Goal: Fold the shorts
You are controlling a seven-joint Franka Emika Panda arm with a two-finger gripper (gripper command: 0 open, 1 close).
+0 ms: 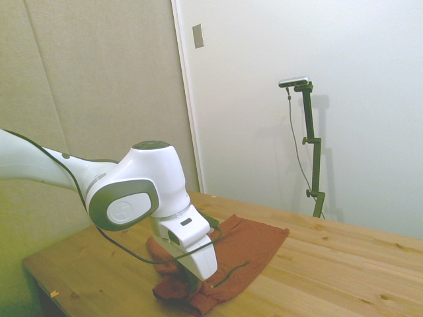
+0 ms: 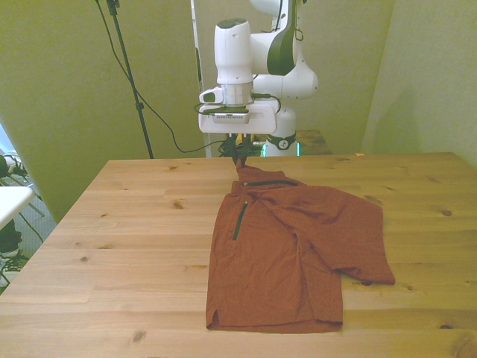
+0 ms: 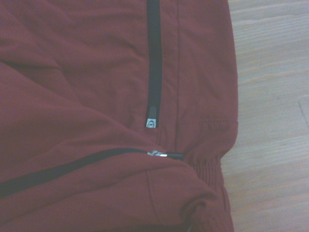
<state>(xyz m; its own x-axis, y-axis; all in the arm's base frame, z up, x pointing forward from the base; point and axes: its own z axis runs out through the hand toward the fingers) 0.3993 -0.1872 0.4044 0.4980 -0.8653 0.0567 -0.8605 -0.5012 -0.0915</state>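
End effector [image 2: 240,153] starts releasing, as far as its dark fingers show, the shorts [image 2: 298,253] at their waistband near the tabletop [image 2: 134,224] far edge, mid-fold; next it probably must open wider and leave that corner.
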